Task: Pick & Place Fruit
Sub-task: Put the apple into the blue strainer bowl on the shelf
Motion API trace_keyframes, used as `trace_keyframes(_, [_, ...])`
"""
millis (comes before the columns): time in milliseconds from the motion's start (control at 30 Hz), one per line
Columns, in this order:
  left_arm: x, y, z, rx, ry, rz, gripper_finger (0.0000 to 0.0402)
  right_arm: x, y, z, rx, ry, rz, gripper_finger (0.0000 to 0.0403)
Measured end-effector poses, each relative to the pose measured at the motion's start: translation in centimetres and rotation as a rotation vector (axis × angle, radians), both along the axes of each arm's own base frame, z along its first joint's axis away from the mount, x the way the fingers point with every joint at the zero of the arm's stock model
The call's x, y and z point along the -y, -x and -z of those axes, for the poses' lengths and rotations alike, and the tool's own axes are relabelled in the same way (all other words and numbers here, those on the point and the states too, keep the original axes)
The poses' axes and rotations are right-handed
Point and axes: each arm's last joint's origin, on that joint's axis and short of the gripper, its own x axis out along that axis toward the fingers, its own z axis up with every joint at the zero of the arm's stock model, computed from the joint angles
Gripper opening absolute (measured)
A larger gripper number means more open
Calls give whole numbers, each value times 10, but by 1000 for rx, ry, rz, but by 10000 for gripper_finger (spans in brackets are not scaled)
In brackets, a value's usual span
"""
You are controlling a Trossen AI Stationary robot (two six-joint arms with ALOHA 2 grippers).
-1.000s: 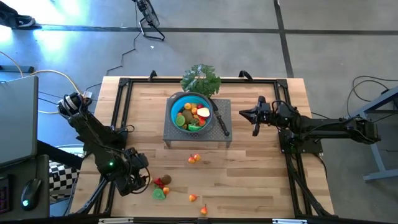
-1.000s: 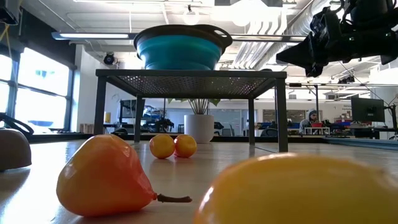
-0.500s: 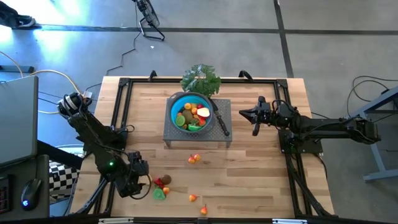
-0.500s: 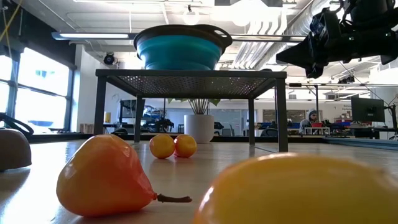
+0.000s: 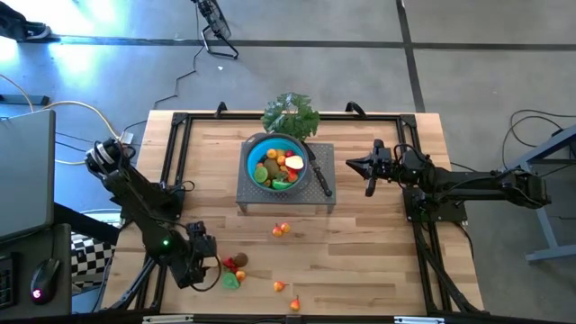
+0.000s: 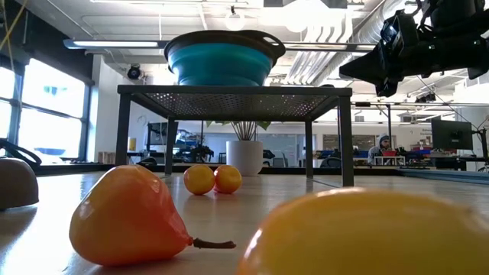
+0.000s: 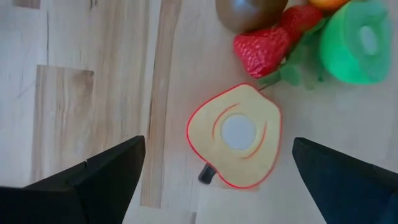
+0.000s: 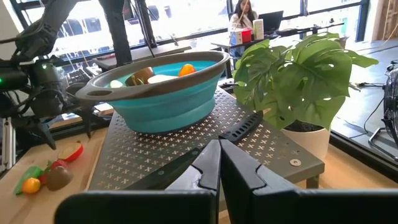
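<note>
Left end effector (image 5: 209,268): down low at the near-left of the worktop (image 5: 378,270), fingers spread wide, nothing in them. It sits right over an apple slice (image 7: 235,136), cream face with a red rim, lying flat on the wood.
Loose fruit by it: strawberry (image 7: 263,49), brown kiwi (image 7: 249,11) and a green slice (image 7: 360,43), bunched just beside the apple slice.
More loose fruit: an orange-yellow pair (image 5: 282,229) mid-worktop just near of the rack, plus a pear (image 5: 279,287) and a yellow one (image 5: 294,304) at the near edge.
Bowl (image 5: 277,162): blue, sits on the grey mesh rack (image 5: 261,200), already has a pile of fruit in it.
Knife (image 5: 321,179): on the rack, right of the bowl.
Leafy bunch (image 5: 291,113): just past the rack's far edge.
Right end effector (image 5: 351,164): hovering right of the rack, fingers pressed together, holding nothing.
</note>
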Motion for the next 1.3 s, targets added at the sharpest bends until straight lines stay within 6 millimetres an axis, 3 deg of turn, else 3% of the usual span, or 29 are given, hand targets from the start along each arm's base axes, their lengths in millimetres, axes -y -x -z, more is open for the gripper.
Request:
trace_keyframes(533, [14, -10, 27, -29, -33, -3, 400, 0, 0, 1, -7, 5, 0, 2])
trace_keyframes(1000, [14, -10, 29, -35, -30, -29, 399, 0, 0, 1, -15, 4, 0, 2])
trace_keyframes(1300, [14, -10, 29, -33, -27, -30, 338, 0, 0, 1, -14, 4, -1, 2])
